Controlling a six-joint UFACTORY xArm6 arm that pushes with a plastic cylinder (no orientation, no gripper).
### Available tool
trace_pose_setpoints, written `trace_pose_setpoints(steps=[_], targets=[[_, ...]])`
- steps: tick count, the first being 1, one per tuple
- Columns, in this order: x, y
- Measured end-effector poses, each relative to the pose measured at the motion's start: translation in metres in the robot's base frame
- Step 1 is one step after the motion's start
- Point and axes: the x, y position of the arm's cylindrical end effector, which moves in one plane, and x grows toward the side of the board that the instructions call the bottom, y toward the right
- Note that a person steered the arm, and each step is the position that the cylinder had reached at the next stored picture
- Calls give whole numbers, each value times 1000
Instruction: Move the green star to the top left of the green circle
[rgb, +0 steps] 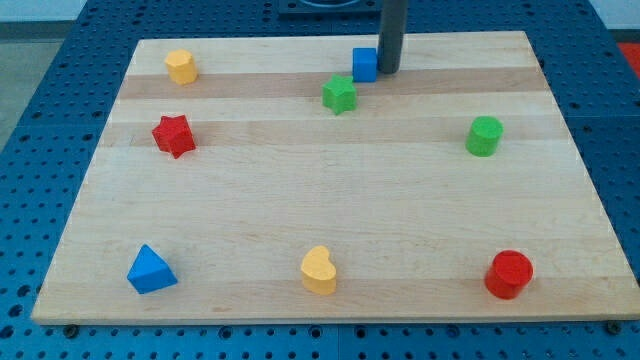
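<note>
**Blue cube is crowding the push line to the green star**

The green star (340, 95) is sitting near the view's top, a little right of centre on the wooden board (300, 200), well apart from the green circle (484, 136), which is standing toward the view's right. The star is already lying up and to the left of the circle, though far off, so the job is probably calling for a push rightward to bring it close.

A blue cube (365, 64) is resting just above and right of the star, nearly touching it. My tip (388, 71) is standing right beside the cube's right face, apparently touching it; there is no gripper here, only the bare rod, holding nothing.

From this spot the risk is plain: any leftward or downward sweep is likely shoving the cube into the star, sending both off together or spinning the star away from the circle. I am judging that the tip needs to be circling round to the star's left side first.

The yellow block (181, 66), red star (174, 135), blue triangle (151, 270), yellow heart (319, 270) and red cylinder (509, 274) are lying well clear.
</note>
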Motion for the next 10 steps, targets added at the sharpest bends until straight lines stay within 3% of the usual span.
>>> trace_pose_setpoints(steps=[2, 4, 5, 7, 8, 9, 10], targets=[[0, -34], [118, -34], [118, -35], [132, -113], [132, -115], [78, -110], [73, -108]])
